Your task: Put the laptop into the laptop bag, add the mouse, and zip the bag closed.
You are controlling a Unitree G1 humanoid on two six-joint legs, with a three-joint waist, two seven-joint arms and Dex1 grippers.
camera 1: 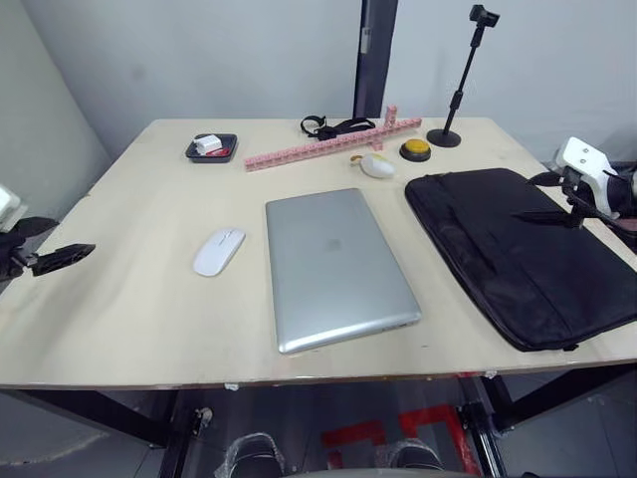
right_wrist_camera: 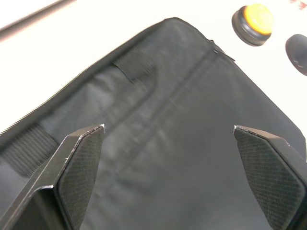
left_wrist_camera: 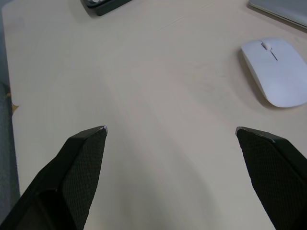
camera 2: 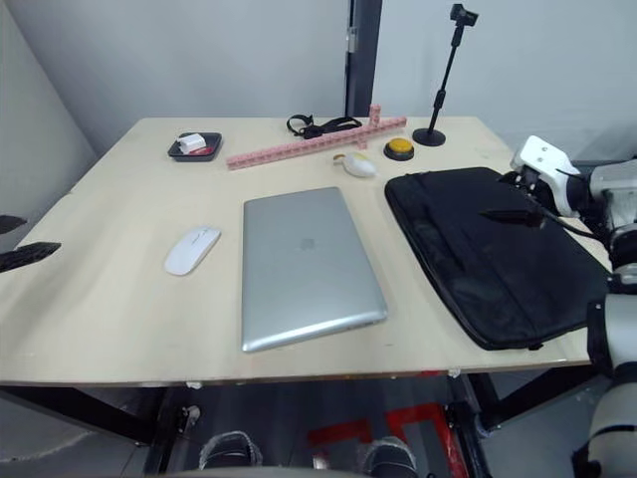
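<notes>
The laptop [camera 1: 336, 267] lies closed at the centre of the counter [camera 1: 129, 299], the mouse [camera 1: 219, 251] just to its left and the laptop bag [camera 1: 523, 249] flat at right. Both grippers' 2 fingers are spread and empty: the left gripper [left_wrist_camera: 172, 132] at the left edge, the right gripper [right_wrist_camera: 168, 128] over the bag.

Open gap btwn mouse [camera 1: 219, 251] & laptop [camera 1: 336, 264].

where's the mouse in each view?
Left eye view: mouse on the table, left of the laptop.
Right eye view: same spot, left of the laptop.
Left wrist view: beyond the right finger, laptop corner past it.
Right wrist view: not in it.
Shared landmark: laptop.
</notes>
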